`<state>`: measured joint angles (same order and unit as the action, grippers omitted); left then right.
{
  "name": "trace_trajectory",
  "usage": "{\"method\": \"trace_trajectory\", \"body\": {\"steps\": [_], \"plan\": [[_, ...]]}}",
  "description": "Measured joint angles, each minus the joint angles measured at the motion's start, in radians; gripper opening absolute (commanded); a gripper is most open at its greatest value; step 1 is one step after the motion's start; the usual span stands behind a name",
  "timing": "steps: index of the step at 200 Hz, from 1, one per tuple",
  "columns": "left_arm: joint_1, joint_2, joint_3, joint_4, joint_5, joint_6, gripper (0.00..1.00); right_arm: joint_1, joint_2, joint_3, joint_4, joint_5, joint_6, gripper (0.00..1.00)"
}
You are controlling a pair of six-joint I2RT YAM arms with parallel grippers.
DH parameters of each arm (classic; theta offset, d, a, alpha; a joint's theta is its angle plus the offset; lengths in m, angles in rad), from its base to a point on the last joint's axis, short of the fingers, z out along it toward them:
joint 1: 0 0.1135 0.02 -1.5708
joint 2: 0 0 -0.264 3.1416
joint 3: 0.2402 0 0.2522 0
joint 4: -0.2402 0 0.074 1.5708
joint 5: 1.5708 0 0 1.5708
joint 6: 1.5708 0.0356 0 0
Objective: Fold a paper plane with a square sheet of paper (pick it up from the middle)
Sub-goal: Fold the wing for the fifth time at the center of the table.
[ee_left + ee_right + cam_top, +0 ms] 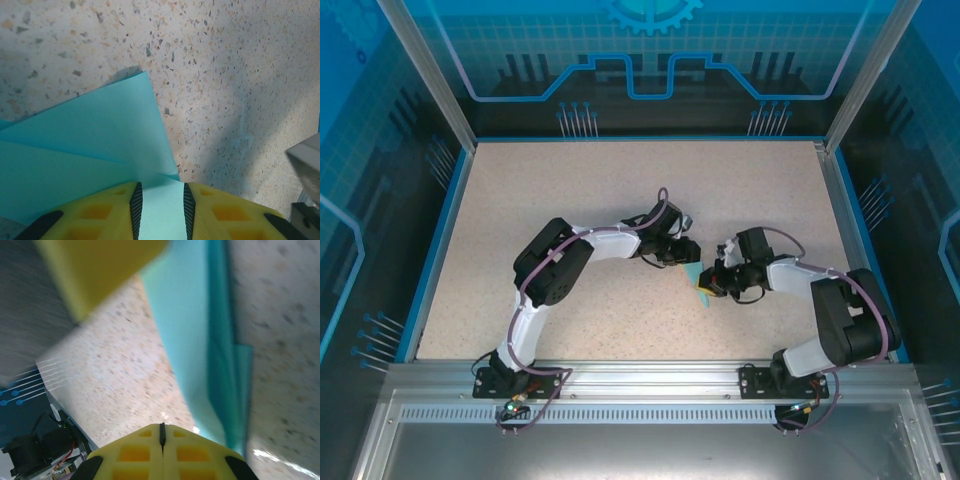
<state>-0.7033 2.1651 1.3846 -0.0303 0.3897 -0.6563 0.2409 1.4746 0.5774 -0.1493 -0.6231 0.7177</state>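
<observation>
The square sheet of paper (697, 279), turquoise and creased into a smaller pointed shape, lies on the speckled table between the two arms. In the left wrist view its folded layers (90, 135) spread left and run into the gap of my left gripper (161, 187), whose black pads stand apart with paper showing between them. My left gripper (686, 257) is at the paper's far edge, my right gripper (711, 284) at its right side. In the right wrist view the right gripper (161, 426) is shut on nothing, and the paper (200, 340) rises just to its right.
A yellow finger of the left gripper (95, 270) hangs blurred at the top left of the right wrist view. A grey part of the other arm (306, 165) shows at the right edge of the left wrist view. Blue walls (430, 230) fence the table.
</observation>
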Motion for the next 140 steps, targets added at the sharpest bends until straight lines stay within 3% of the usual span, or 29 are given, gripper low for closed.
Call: {"method": "trace_trajectory", "body": {"steps": [59,140], "plan": [[0.000,0.003,0.001,-0.005,-0.005,0.000,0.28,0.001,0.157,0.056,0.002,0.019,-0.005,0.03],[0.003,0.014,0.015,-0.017,-0.014,-0.052,0.26,0.000,0.051,-0.073,0.065,0.024,-0.039,0.07]]}}
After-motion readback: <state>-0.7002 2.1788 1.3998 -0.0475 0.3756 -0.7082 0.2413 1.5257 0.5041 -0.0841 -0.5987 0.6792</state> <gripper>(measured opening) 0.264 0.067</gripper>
